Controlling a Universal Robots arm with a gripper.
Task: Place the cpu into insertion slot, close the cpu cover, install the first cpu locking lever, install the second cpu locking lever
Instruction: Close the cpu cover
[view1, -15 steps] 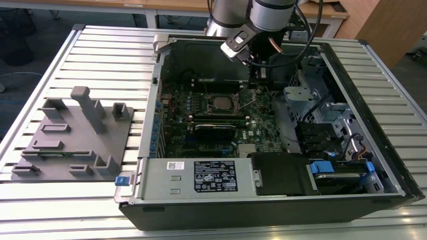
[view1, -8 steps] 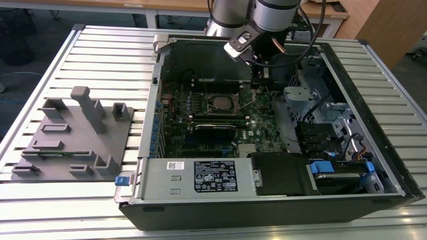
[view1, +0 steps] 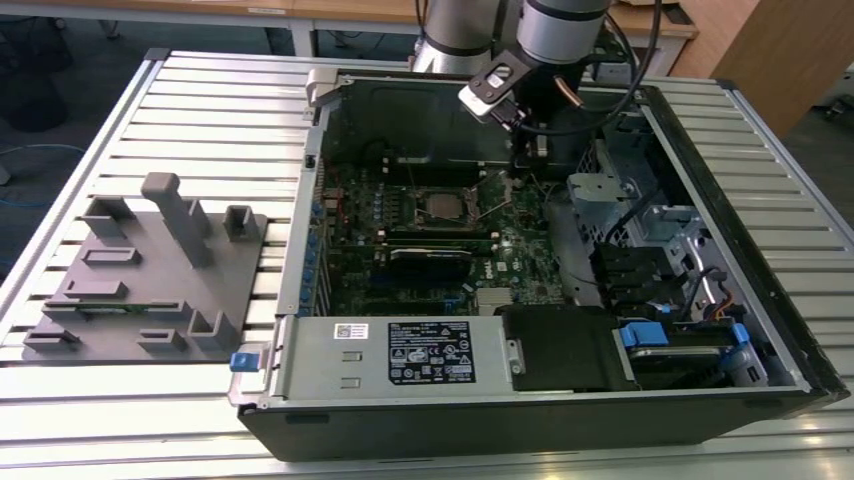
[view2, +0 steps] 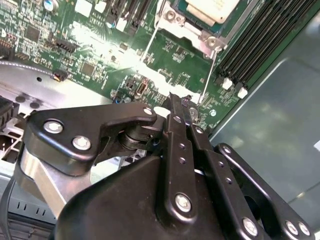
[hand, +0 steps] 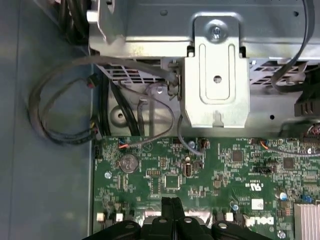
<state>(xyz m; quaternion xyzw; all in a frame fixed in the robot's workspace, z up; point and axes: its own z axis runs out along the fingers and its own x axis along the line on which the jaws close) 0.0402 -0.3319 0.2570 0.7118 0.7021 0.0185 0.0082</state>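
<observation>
One gripper (view2: 180, 101) on the arm reaches down into the open computer case (view1: 781, 330) on the slatted table (view1: 160, 110). Its two fingers (view2: 175, 135) are pressed together with nothing seen between them, tips low over the motherboard (hand: 225, 170), near the insertion slot (view1: 438, 206) and toward the exterior view's right of it. Tips closed like that suit pushing or hooking a thin wire, not carrying a chip, so I judge the work is at the lever stage. The cpu (view2: 212, 7) sits in the slot, its pale top showing through the window of the cpu cover (view2: 192, 31), which lies flat around it, so the first two steps look done. Two thin wire levers run off the socket. The nearer locking lever (view2: 209, 70), beside the memory slots (view2: 260, 45), ends very close to the fingertips; the other locking lever (view2: 151, 45) runs off the opposite side. Both look unlatched, angled away from the frame, but whether the tips actually touch the nearer one is hard to tell from this angle. The grey fixture plate (view1: 147, 270) lies well apart at the exterior view's left, and the power supply box (view1: 400, 350) sits at the case's near edge.
</observation>
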